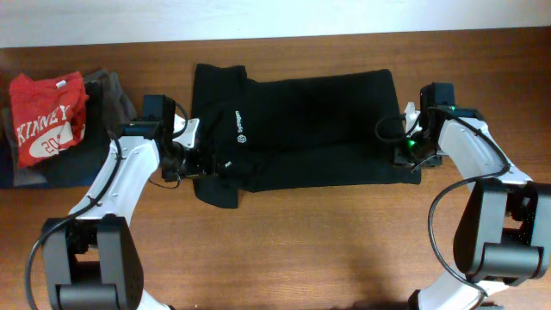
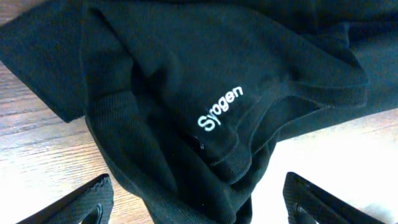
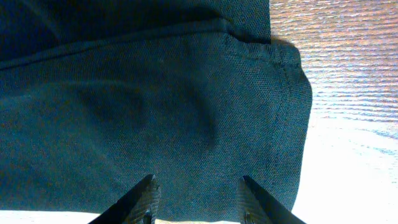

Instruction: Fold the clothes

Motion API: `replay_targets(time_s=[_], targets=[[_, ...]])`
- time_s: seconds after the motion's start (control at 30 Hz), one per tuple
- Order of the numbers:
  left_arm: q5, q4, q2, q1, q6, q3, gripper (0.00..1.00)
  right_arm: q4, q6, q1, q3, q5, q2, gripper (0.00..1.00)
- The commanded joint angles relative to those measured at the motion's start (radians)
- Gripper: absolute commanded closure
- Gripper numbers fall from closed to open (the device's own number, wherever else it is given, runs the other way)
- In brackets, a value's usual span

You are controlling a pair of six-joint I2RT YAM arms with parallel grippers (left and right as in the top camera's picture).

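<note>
Wooden table (image 1: 301, 241): black clothes (image 2: 186, 62) printed "Syrogen".

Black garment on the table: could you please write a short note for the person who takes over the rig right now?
Left claw: open, above the bunched collar end of the black garment, near its Syrogen logo; holds nothing.
Right claw: open, over the opposite hem corner; holds nothing.
Garment: laid across the table centre as a wide band.
Done: seemingly a first fold.
Left: tidy the collar end, fold smaller.
</note>
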Motion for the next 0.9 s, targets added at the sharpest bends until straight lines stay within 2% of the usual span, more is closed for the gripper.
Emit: replay_targets(time_s=[0.0, 0.17, 0.33, 0.47, 0.6, 0.67, 0.83, 0.87], targets=[[0.029, -0.022, -0.034, 0.005, 0.023, 0.002, 0.13, 0.003, -0.001, 0.003, -0.006, 0.001, 0.008, 0.54], [0.114, -0.134, -0.037, 0.005, 0.105, 0.002, 0.13, 0.003, -0.001, 0.003, -0.006, 0.001, 0.008, 0.55], [-0.042, -0.186, -0.037, -0.016, 0.116, -0.006, 0.13, 0.006, -0.001, 0.003, -0.006, 0.002, 0.008, 0.54], [-0.144, -0.155, -0.040, -0.128, 0.124, -0.007, 0.13, 0.006, -0.001, 0.003, -0.006, 0.002, 0.008, 0.55], [-0.321, -0.145, -0.040, -0.239, 0.025, -0.014, 0.13, 0.010, -0.001, 0.004, -0.006, -0.044, 0.008, 0.55], [-0.340, -0.140, -0.045, -0.262, 0.010, -0.014, 0.13, 0.009, -0.002, 0.005, -0.006, -0.112, 0.008, 0.61], [-0.344, -0.125, -0.132, -0.267, -0.012, -0.014, 0.13, -0.043, -0.002, 0.056, 0.069, -0.163, 0.001, 0.62], [-0.344, -0.128, -0.148, -0.267, -0.012, -0.014, 0.08, -0.044, -0.002, 0.079, 0.091, -0.160, 0.001, 0.62]])
